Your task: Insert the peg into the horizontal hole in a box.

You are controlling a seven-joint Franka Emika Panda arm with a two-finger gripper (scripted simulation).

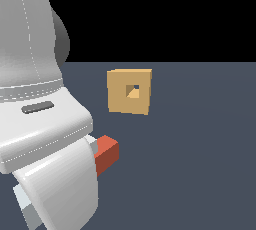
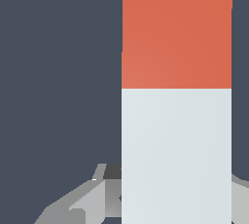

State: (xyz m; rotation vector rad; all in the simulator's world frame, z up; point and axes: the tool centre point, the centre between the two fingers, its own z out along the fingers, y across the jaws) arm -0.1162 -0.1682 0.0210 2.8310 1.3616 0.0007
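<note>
Dark slate-blue flooring under a black backdrop carries a tan squarish box with a small square hole, while a long stiff white bar with a red end, the peg, apparently rigid and best held mid-length, is seen held between the gripper's fingers.

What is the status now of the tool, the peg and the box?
Tool mostly hidden behind the arm, holding the peg. Peg low near the arm, red end toward the box, apart from it. Hole open, nothing in the way.
</note>
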